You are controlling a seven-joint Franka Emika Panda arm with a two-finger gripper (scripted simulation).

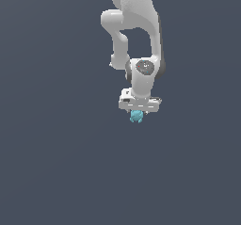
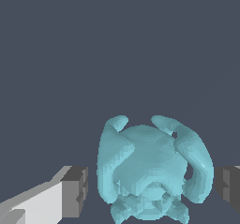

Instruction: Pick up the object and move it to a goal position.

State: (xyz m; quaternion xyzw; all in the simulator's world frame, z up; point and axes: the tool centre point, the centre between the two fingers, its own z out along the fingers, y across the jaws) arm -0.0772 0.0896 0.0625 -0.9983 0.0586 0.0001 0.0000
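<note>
Gripper (image 2: 152, 188) fingers apart, straddling turquoise blob (image 2: 150, 171); contact unclear. No readable writing.

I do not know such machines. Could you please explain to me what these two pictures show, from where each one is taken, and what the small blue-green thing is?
Both pictures are computer renders of a simulated robot, not photographs. The white jointed shape in the exterior view is a robot arm, seen by a camera placed off the arm. At its end is the gripper, a hand with two fingers. The other picture comes from a camera on the robot's wrist, looking along those fingers: the grey pads at the two sides are the fingertips. Between them sits the object, a small lumpy turquoise blob; in the exterior view it peeks out just below the gripper. One finger seems to touch it, while a narrow gap shows at the other, so I cannot tell whether it is firmly held. Everything around is a plain dark grey surface with nothing else visible.
</note>
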